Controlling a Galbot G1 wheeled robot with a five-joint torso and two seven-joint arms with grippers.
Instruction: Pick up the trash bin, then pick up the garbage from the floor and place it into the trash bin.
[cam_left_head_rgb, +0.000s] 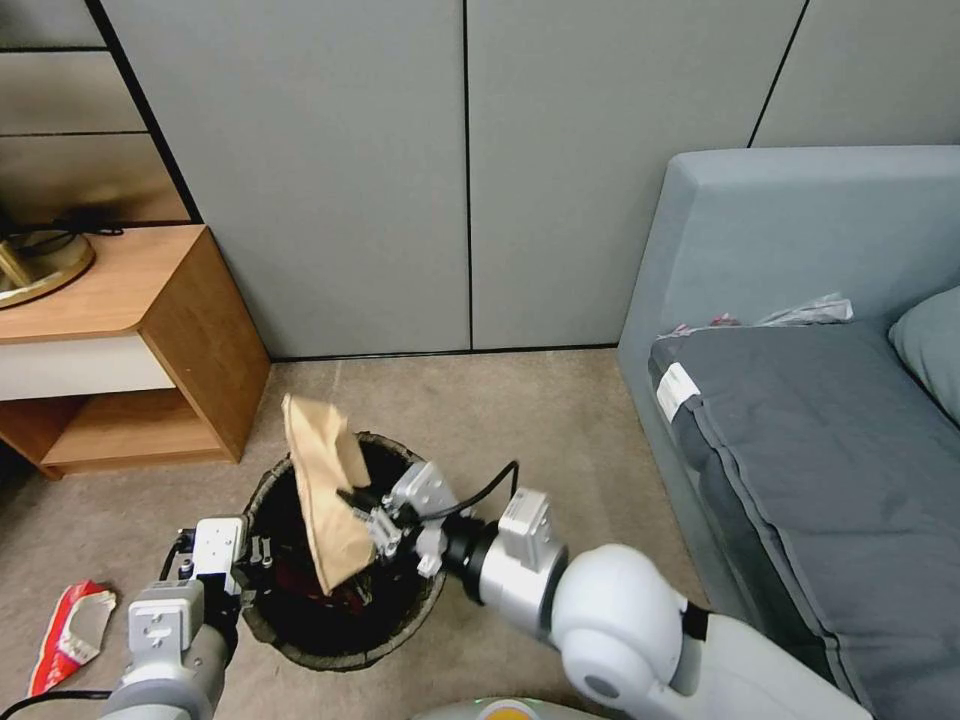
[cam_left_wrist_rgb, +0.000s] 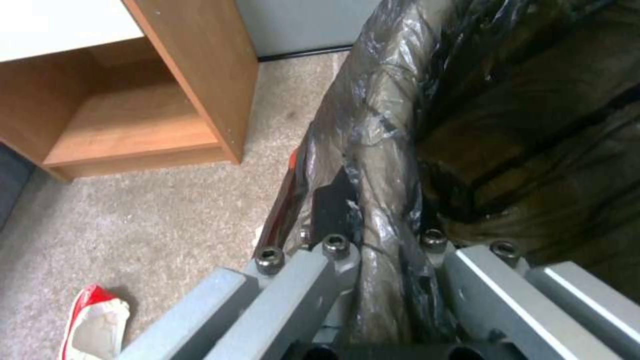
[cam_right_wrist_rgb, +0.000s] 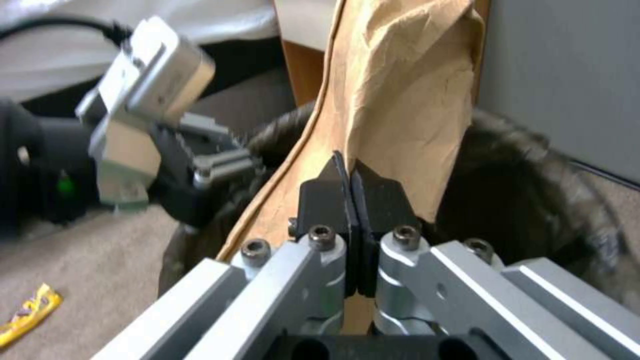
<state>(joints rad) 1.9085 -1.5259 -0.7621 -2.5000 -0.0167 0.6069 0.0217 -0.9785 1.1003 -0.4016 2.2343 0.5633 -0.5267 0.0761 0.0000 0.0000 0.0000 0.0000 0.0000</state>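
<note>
The left hand (cam_left_head_rgb: 262, 553) is clamped on the trash bin (cam_left_head_rgb: 345, 545) rim at its left. The right hand (cam_left_head_rgb: 372, 512) pinches brown paper (cam_left_head_rgb: 325, 490) over the opening. Released now, the tall sheet could catch the rim and tip out.

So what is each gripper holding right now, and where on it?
The right gripper pinches the brown paper at its edge, over the trash bin. The left gripper clamps the bin's bag-lined rim.

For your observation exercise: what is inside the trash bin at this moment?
In the trash bin, the brown paper pinched by the right hand hangs partly inside, with something reddish beneath. The bottom is dark and partly covered, so other contents cannot be told.
</note>
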